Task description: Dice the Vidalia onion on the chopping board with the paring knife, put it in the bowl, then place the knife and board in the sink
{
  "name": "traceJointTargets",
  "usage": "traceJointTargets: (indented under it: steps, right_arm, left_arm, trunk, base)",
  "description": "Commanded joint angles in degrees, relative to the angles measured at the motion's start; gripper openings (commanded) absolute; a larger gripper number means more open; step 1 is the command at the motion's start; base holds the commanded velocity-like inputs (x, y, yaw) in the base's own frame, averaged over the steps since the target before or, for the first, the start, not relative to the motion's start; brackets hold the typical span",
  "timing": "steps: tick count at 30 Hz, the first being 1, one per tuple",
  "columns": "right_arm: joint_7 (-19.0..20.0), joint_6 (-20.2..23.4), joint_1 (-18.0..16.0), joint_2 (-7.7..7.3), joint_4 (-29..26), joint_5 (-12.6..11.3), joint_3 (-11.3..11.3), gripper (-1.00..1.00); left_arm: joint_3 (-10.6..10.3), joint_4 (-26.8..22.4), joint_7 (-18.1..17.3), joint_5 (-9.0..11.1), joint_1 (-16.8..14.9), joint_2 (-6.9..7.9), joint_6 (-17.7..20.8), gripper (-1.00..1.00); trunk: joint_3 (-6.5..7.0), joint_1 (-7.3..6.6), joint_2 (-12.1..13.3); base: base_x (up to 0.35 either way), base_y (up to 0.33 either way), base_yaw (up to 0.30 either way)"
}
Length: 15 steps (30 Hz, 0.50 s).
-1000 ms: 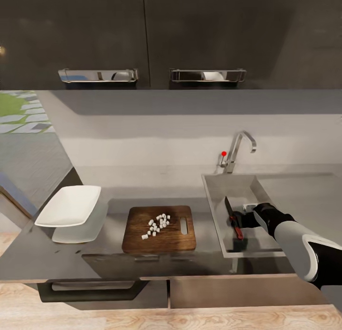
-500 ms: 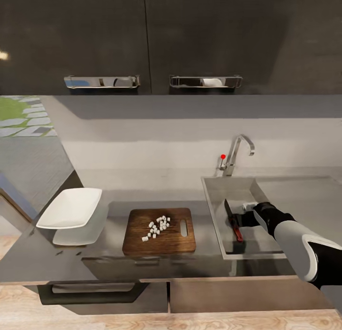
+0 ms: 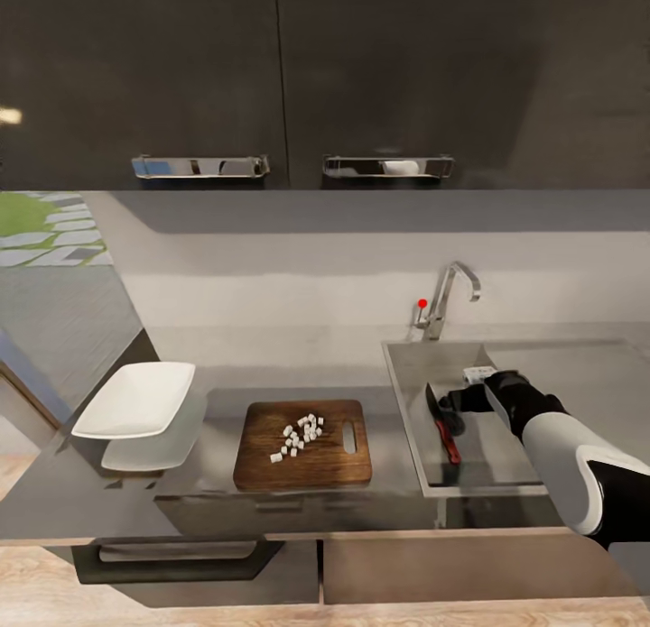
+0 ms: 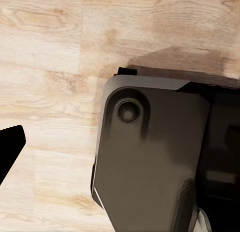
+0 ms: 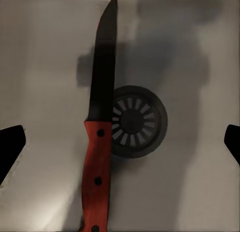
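Observation:
The paring knife, red handle and dark blade, lies flat on the floor of the sink; in the right wrist view the paring knife rests beside the round drain. My right gripper hovers just above it, open, fingertips wide on either side and touching nothing. White diced onion pieces sit in a loose cluster on the wooden chopping board. The white bowl stands at the countertop's left end. My left gripper hangs open over the floor, one dark fingertip showing.
A chrome tap with a red dot rises behind the sink, and the drainboard extends right. Dark wall cabinets hang overhead. In the left wrist view, the robot's dark base stands on light wood floor.
My right gripper has let go of the knife and risen slightly; the knife now lies flat in the sink. The head view has shifted a little, so the whole scene sits lower.

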Motion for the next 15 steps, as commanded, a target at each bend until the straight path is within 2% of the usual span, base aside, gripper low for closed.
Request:
traceJointTargets:
  steps: [1,6,10,15]
  right_arm:
    - [1.7,0.3,0.0,-0.02,-0.5,0.6,-0.4,1.00]
    - [6.5,0.4,0.0,-0.22,-2.8,0.7,-0.5,1.00]
    - [7.6,0.8,0.0,-0.41,-7.0,0.9,-0.4,1.00]
    - [7.8,1.1,0.0,-0.55,-9.3,0.9,-0.4,1.00]
  left_arm:
    - [-0.4,0.3,0.1,0.4,-0.1,-0.04,-0.4,1.00]
    - [-0.4,0.3,0.1,0.4,-0.1,-0.04,-0.4,1.00]
    - [-0.4,0.3,0.1,0.4,-0.1,-0.05,-0.4,1.00]
    - [-0.4,0.3,0.1,0.4,-0.1,-0.05,-0.4,1.00]
  trunk:
    - [-0.02,0.04,-0.1]
    - [0.43,0.04,-0.1]
    - [0.79,0.04,-0.1]
    - [1.24,0.04,-0.1]
  base:
    - [0.000,0.000,0.000]
    - [0.000,0.000,0.000]
    - [0.000,0.000,0.000]
    - [-0.014,0.000,0.000]
